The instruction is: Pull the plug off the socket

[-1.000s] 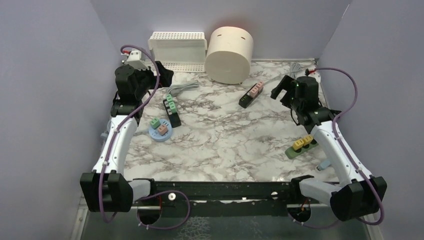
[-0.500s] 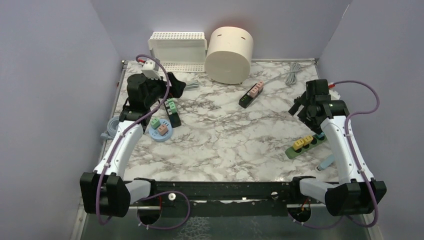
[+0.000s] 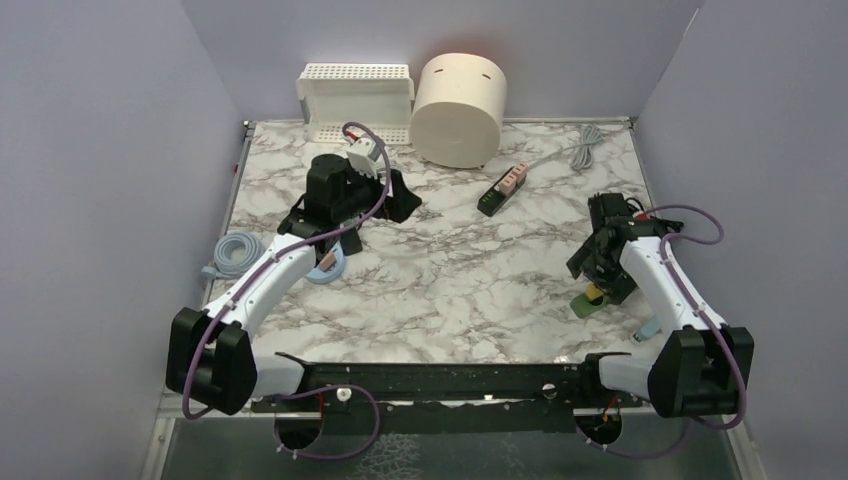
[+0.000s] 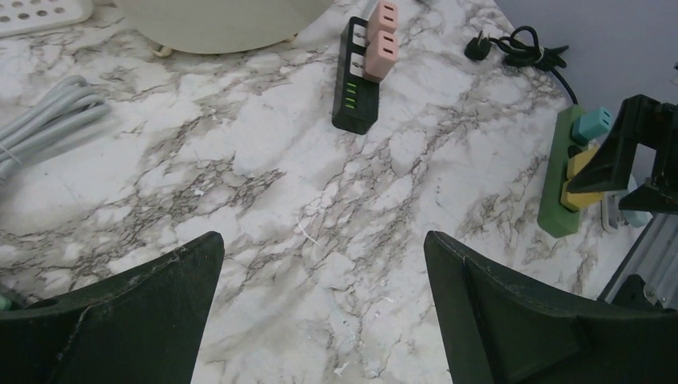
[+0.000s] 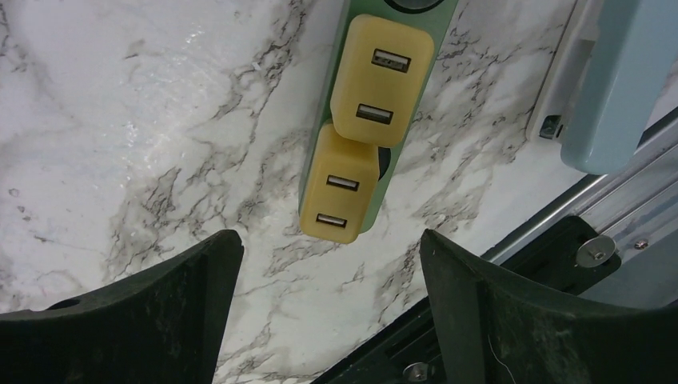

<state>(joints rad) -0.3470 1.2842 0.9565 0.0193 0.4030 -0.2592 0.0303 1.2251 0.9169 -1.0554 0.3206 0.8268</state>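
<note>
Two arms: both are reached over the marble table [image 3: 470, 290] from its near edge.
Left arm: it is stretched forward and inward, with the wrist bent so that the left gripper [image 4: 321, 236] is aimed low across the table towards the right side.
Left gripper state: the jaws are spread wide and nothing is held between them.
Right arm: it is folded at the elbow, with the wrist turned straight down over the near right part of the table.
Right gripper [image 5: 328, 237] state: the jaws are spread apart above the strip's near end, and nothing is gripped or touched.
Socket: a green power strip [image 4: 552, 200] is laid flat near the table's right edge, slanted towards the back right.
Plugs: two yellow plugs [image 5: 382, 80] are seated one after the other in the strip, each marked by two small slots on its top face. The end yellow plug [image 5: 340, 188] is framed between the right fingers. A teal plug [image 4: 593, 124] is seated farther along.
Elsewhere: a black strip [image 3: 503, 188] with pink plugs [image 4: 382, 36] is laid in front of a cream drum [image 3: 460, 108].
</note>
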